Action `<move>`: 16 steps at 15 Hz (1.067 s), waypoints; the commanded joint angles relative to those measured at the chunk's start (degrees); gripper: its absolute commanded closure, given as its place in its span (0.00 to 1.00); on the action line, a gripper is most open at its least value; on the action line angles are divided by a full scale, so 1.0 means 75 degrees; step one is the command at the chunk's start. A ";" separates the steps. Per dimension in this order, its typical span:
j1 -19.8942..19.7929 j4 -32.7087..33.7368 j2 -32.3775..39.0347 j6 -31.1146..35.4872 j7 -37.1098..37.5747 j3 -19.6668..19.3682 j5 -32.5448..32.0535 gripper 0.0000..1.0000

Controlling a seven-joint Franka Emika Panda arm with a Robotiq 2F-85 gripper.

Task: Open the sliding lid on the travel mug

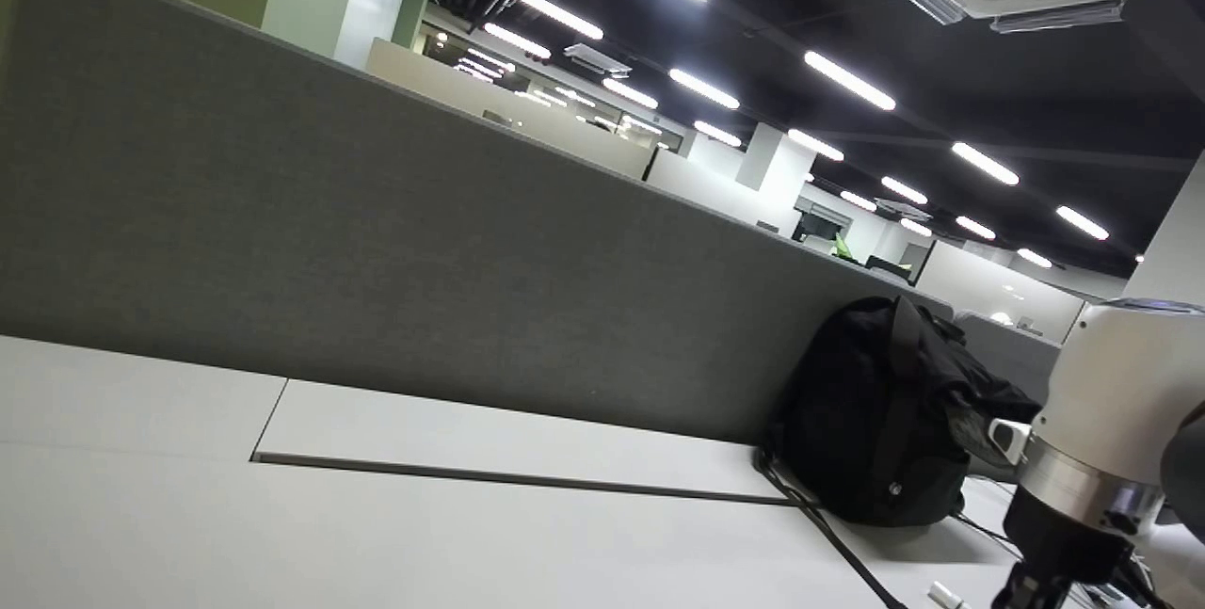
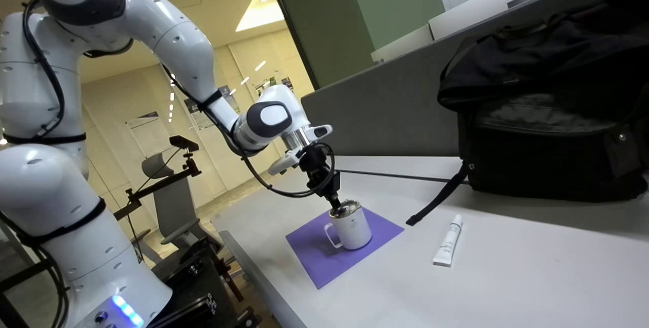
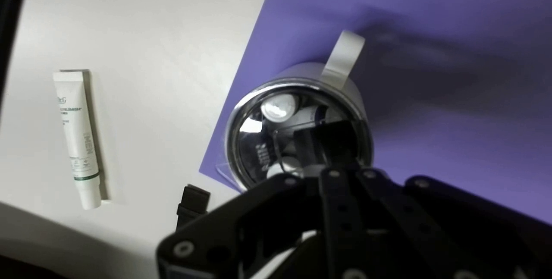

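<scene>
The white travel mug [image 2: 353, 232] stands upright on a purple mat, and its handle [image 3: 344, 57] points away from my gripper in the wrist view. Its clear lid [image 3: 249, 147] has a shiny rim. A thin outline, perhaps of the slider, shows near the lid's middle, partly hidden by my fingers. My gripper [image 3: 327, 144] is over the lid with its fingers together, the tips at or just above the lid. In an exterior view the gripper [image 2: 336, 205] points down at the lid. Whether a slider tab sits between the tips is hidden.
The purple mat [image 2: 322, 267] lies on the white table [image 2: 512, 277]. A white tube [image 2: 448, 242] lies apart from the mug. A black bag [image 2: 537, 150] stands behind, its strap [image 2: 438, 200] reaching over the table. A grey divider [image 1: 424, 242] runs along the back.
</scene>
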 commanded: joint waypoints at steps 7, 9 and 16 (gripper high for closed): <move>0.0132 0.0032 0.0178 0.0165 0.0117 -0.0255 -0.0134 1.00; 0.0212 0.0033 0.0190 0.0235 0.0167 -0.0384 -0.0214 1.00; -0.0121 0.0036 -0.0047 0.0094 -0.0276 -0.0065 0.0317 1.00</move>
